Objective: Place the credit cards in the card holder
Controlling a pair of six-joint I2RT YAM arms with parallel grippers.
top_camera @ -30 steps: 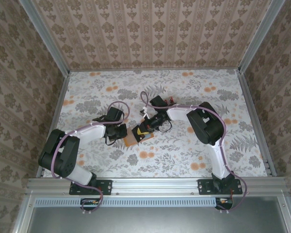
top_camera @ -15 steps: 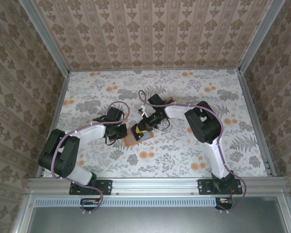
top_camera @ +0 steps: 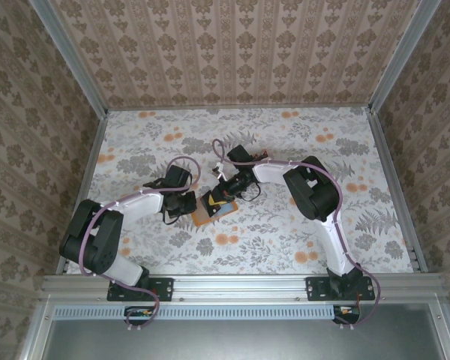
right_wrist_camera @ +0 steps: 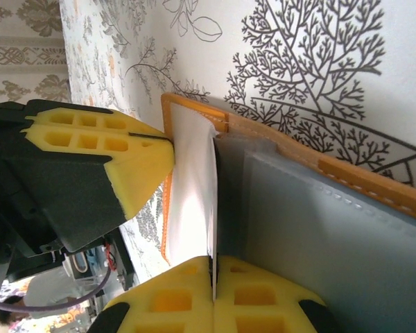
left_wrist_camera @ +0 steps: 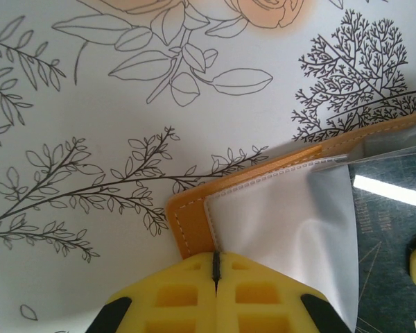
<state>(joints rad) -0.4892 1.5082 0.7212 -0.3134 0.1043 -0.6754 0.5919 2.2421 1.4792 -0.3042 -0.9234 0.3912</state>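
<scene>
The orange card holder (top_camera: pixel 205 216) lies open on the floral table, between the two grippers. My left gripper (top_camera: pixel 188 205) is shut on its near edge; in the left wrist view the jaws (left_wrist_camera: pixel 215 267) pinch where the orange border (left_wrist_camera: pixel 189 225) meets the stitched white pocket (left_wrist_camera: pixel 277 222). My right gripper (top_camera: pixel 223 196) is shut on a thin dark credit card (right_wrist_camera: pixel 200 201), seen almost edge-on. The card stands between the holder's white flap side and its clear grey pockets (right_wrist_camera: pixel 319 236). The left fingers (right_wrist_camera: pixel 97 149) show just beyond it. Red and grey cards are hidden.
Flowered table covering (top_camera: pixel 285 150) extends around the holder. Patterned walls and metal rails (top_camera: pixel 394 187) enclose the table on three sides. Both arms' purple cables (top_camera: pixel 184 161) loop close above the work spot.
My right gripper has moved a little left and forward, pushing the card further toward the holder. The left gripper has kept its hold and not moved.
</scene>
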